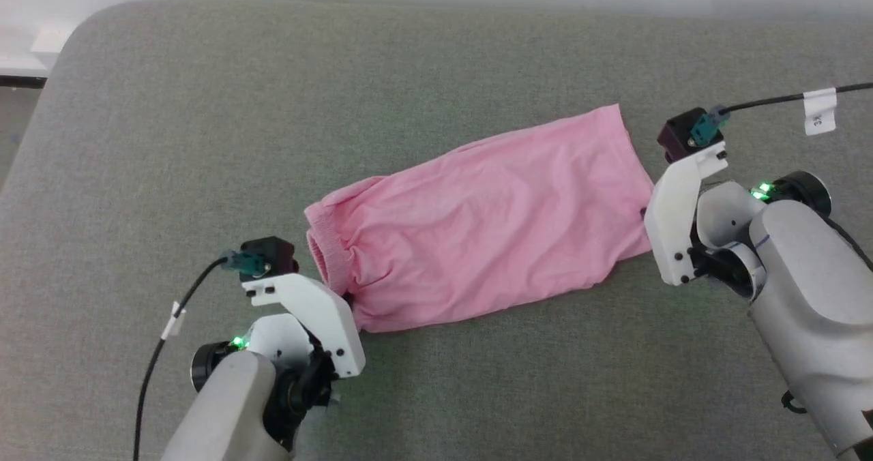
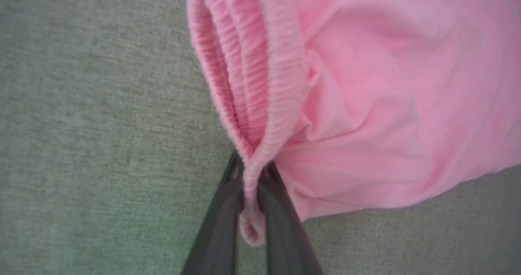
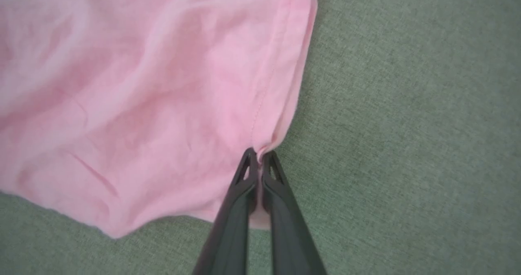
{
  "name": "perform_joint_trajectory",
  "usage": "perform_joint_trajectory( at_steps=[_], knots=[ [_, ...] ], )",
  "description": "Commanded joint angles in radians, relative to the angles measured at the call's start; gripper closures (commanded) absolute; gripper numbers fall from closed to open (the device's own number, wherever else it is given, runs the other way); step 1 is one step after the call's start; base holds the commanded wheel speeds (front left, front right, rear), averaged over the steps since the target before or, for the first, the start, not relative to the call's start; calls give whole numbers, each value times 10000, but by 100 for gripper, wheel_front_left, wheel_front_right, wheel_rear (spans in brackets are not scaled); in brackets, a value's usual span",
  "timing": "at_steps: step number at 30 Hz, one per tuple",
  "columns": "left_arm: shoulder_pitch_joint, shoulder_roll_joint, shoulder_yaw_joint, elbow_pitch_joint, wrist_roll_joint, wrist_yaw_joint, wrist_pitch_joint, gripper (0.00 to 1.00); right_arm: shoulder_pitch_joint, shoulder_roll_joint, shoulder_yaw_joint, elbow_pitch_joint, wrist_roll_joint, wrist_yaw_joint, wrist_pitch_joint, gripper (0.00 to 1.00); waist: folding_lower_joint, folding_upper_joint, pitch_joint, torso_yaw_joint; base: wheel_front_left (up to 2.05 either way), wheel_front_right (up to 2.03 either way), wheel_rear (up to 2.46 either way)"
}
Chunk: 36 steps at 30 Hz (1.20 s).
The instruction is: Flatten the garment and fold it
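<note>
Pink shorts (image 1: 477, 222): thin soft fabric, lying creased across the middle of the cloth-covered bench (image 1: 204, 106), set at a slant. The gathered waistband (image 1: 327, 249) points to the near left, the leg hem (image 1: 631, 154) to the far right.

Left gripper (image 1: 350, 302): at the near end of the waistband. In the head view the white housing hides its fingers. The left wrist view shows the left gripper (image 2: 252, 173) clenched on the folded end of the ribbed waistband (image 2: 281, 75), with a small loop of elastic between the dark fingers (image 2: 220, 226).

Right gripper (image 1: 644, 212): at the near corner of the leg end. The right wrist view shows the right gripper (image 3: 259, 157) pinched tight on the stitched hem (image 3: 285, 63) at that corner, fabric sandwiched between the fingers (image 3: 232, 226).

Cables: one black cable (image 1: 150, 372) at the left wrist and another (image 1: 771, 99) at the right, each with a white tag (image 1: 818, 110).
</note>
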Motion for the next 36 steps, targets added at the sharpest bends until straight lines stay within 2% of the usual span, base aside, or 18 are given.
perform_joint_trajectory(
  at_steps=[1, 7, 13, 16, 24, 25, 26, 27, 28, 29, 36],
  knots=[
    [40, -37, 85, 125, -148, -61, -88, 100, 172, -52, -7, -63, 105, -9, -21, 100, 0, 0, -125, -45, 0, 0, 0],
    [169, 422, 610, -563, -505, -224, -143, 100, 1065, -376, -308, -903, 702, -9, -310, 100, 0, 0, -632, -277, 0, 0, 0],
    [775, 861, 746, -1005, -654, -47, 383, 100, 2790, -548, -1345, -2205, 1175, -9, -365, 100, 0, 0, -993, -550, 0, 0, 0],
    [1073, 866, 724, -1062, -769, 52, 604, 100, 3761, -383, -1977, -2870, 1153, -9, -320, 100, 0, 0, -1045, -637, 0, 0, 0],
    [1561, 812, 690, -836, -990, 306, 985, 100, 5700, 589, -2962, -4075, 782, -9, 248, 100, 0, 0, -1089, -769, 0, 0, 0],
    [1575, 814, 707, -826, -1006, 320, 979, 85, 5821, 699, -3058, -4161, 727, -9, 310, 100, 0, 0, -1105, -777, 0, 0, 0],
    [1599, 813, 738, -822, -1037, 341, 979, 31, 5911, 814, -3187, -4248, 676, -9, 315, 100, 0, 0, -1137, -783, 0, 0, 0],
    [1615, 829, 757, -826, -1059, 342, 986, 0, 5979, 888, -3280, -4331, 583, -9, 309, 90, 0, 0, -1176, -781, 0, 0, 0],
    [1621, 832, 796, -870, -1102, 335, 976, 0, 6037, 953, -3372, -4412, 517, -9, 312, 51, 0, 0, -1210, -777, 0, 0, 0],
    [1634, 821, 837, -954, -1162, 337, 982, 0, 6077, 1023, -3489, -4505, 482, -9, 294, 0, 0, 0, -1254, -773, 0, 0, 0],
    [1668, 891, 1719, -2421, -1680, 398, 543, 0, 6070, 1160, -4564, -5362, 273, -9, 281, 0, 0, 0, -1528, -743, 0, 0, 0]
  ],
)
